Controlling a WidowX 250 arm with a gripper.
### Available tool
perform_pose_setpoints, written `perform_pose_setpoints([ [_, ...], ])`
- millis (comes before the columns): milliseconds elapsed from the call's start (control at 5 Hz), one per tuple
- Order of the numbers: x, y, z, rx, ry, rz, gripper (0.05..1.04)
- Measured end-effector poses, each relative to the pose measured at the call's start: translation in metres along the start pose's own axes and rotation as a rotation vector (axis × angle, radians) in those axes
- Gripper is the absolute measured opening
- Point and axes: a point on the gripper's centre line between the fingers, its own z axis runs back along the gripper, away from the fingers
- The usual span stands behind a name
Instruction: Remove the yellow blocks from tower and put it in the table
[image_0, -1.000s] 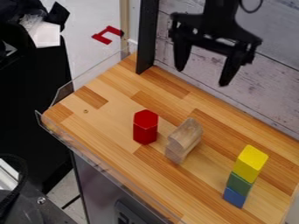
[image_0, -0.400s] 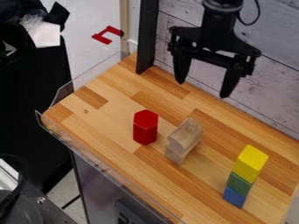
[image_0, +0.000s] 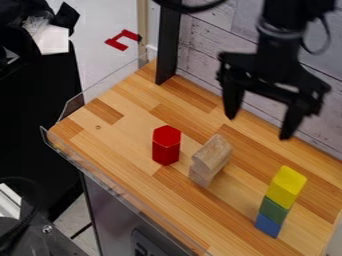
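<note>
Black gripper (image_0: 258, 127) toward three o'clock, spread open and empty; yellow block (image_0: 286, 187) at four o'clock, topmost on its tower.
Resting on the green block (image_0: 273, 209), above the blue block (image_0: 268, 226), with long axis running up the tower from seven o'clock toward one, flat top face showing. Hidden: yellow block's underside and far sides. Hard to make out: dark gear (image_0: 17, 235) at eight o'clock, cut off by the edge; arm (image_0: 277, 40) cut off at the top. Beneath, a wood-strip counter (image_0: 127, 125), with a red block (image_0: 166, 146) near centre and a plain wood block (image_0: 211, 159) toward five. Beyond, pale floor at eleven, black post (image_0: 168, 45) at twelve, plank wall (image_0: 200, 55) toward one.
</note>
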Motion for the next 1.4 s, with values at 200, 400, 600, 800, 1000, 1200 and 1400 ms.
perform_pose_setpoints([
  [200,-0.001,-0.016,-0.004,-0.016,0.004,-0.045,1.001],
  [400,0.001,-0.032,-0.010,-0.037,0.005,-0.086,1.001],
  [600,0.000,-0.045,-0.012,-0.045,0.006,-0.130,1.001],
  [800,-0.001,-0.047,-0.014,-0.042,0.010,-0.141,1.001],
  [1000,-0.002,-0.048,-0.021,-0.039,0.029,-0.134,1.001],
  [1200,-0.003,-0.045,-0.031,-0.033,0.063,-0.117,1.001],
  [1400,-0.003,-0.045,-0.039,-0.033,0.085,-0.116,1.001],
])
